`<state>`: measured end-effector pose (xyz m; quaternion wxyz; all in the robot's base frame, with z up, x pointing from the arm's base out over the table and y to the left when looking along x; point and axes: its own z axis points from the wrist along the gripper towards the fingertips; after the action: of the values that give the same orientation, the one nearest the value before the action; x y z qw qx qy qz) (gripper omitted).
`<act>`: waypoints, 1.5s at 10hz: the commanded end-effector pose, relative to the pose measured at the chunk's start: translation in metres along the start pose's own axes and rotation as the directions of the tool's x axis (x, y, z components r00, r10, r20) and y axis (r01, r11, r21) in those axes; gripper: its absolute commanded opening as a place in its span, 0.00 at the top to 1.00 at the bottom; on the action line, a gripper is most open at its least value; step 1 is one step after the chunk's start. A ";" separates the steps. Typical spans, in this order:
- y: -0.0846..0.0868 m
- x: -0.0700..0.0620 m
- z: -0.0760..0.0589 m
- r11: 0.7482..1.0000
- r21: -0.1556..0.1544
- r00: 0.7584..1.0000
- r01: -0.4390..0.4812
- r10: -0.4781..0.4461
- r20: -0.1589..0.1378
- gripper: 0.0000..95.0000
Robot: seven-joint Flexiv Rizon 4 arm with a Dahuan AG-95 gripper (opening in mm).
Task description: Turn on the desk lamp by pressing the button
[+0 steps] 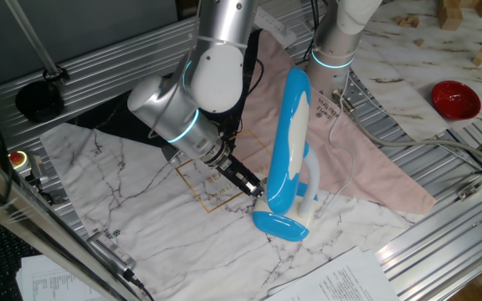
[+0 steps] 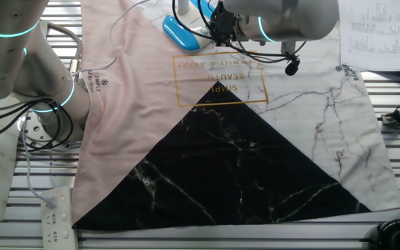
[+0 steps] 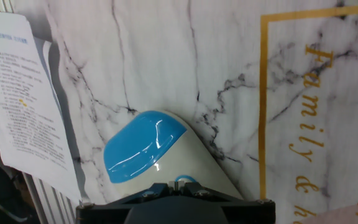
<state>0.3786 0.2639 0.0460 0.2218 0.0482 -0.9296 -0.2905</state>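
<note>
Surroundings: marble-print cloth [image 1: 141, 209] covers the table, with a pink panel [image 1: 375, 167] behind the desk lamp [image 1: 287, 159] and a black triangle [image 2: 221, 167] toward the near edge in the other fixed view. Gold-framed lettering [image 2: 219, 78] sits between them. Red bowl [image 1: 455, 99] is well apart at 2 o'clock from the lamp on the bare table. Printed sheets [image 3: 17, 99] lie at the cloth's edge, 9 o'clock of the lamp base [image 3: 145, 152] in the hand view. White cable [image 1: 346, 159] runs over the pink panel just beside the lamp.

Lamp stands on the cloth, head tilted up, base on the marble print.

Arm reaches down from 10 o'clock, wrist angled low; gripper [image 1: 256, 189] sits right at the lamp's lower end, just above the base. Fingertips in view, and the pincer is closed
</note>
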 end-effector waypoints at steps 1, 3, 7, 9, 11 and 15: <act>-0.001 0.000 0.005 1.000 -0.001 1.000 0.000 0.000 0.000 1.00; -0.002 -0.001 0.010 1.000 -0.002 1.000 0.005 -0.005 0.002 1.00; -0.001 0.000 0.008 1.000 -0.025 1.000 0.003 -0.003 0.002 1.00; 0.008 0.005 -0.006 0.999 -0.034 1.000 0.000 0.000 -0.010 1.00; 0.008 0.005 -0.008 0.999 -0.032 1.000 0.005 -0.005 -0.011 1.00; 0.008 0.005 -0.008 1.000 -0.029 1.000 0.006 -0.006 -0.010 1.00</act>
<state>0.3777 0.2650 0.0597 0.2266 0.0503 -0.9236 -0.3052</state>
